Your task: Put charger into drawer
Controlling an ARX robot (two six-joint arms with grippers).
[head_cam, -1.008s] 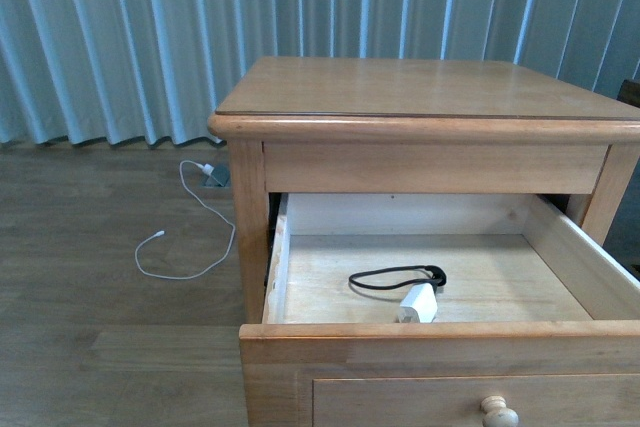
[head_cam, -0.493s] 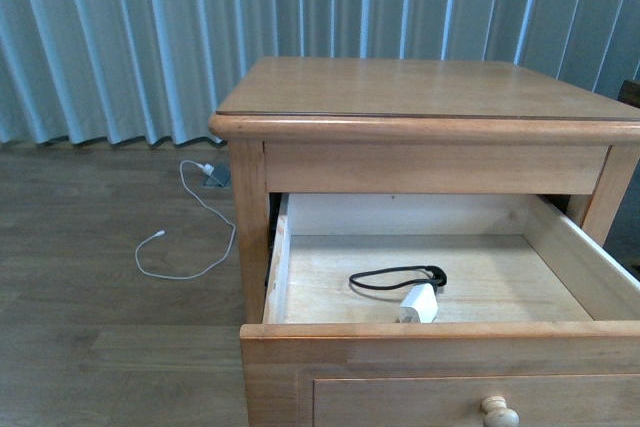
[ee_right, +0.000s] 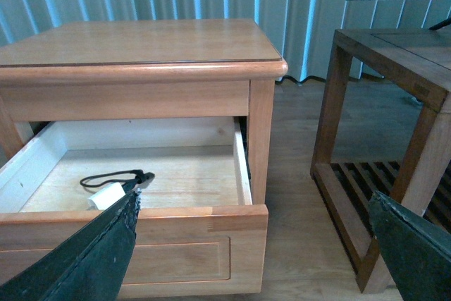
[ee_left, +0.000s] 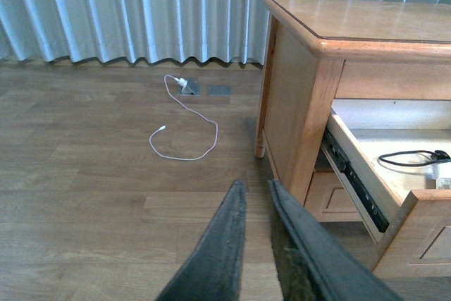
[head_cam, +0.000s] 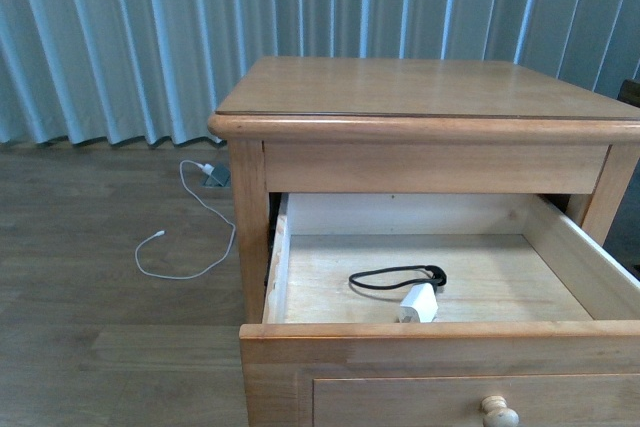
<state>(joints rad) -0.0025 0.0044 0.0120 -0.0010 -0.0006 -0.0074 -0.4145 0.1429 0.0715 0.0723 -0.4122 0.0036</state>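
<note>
Charger [head_cam: 419,303] already lies inside the drawer [head_cam: 440,331], on the pale bare-wood floor and close up against the drawer's front wall, roughly midway along it. Its thin black cable [head_cam: 395,276] loops away from the white cube toward the drawer's back wall, all of it within the drawer's sides as far as we can see. The drawer stands pulled well out of the nightstand [head_cam: 420,87], its round pale knob [head_cam: 498,410] showing on the front panel. We judge the placing itself done: nothing grips the charger and no arm shows in the front view. The task sentence asks for nothing more; whether the drawer should be pushed shut is not stated, so at most that step is left. A thin white cable [head_cam: 185,237] lies on the floor, well apart from the drawer and off to its side near the curtain; it is not the task's item and we leave it alone. Left claw [ee_left: 255,188]: the two dark fingers [ee_left: 225,244] run nearly parallel with only a narrow slit between them, pinching nothing, hanging over bare floor beside the drawer. Right claw [ee_right: 254,202]: spread wide, one finger at each lower edge of its wrist view, empty, facing the drawer's open front from outside and touching neither drawer nor charger.
</note>
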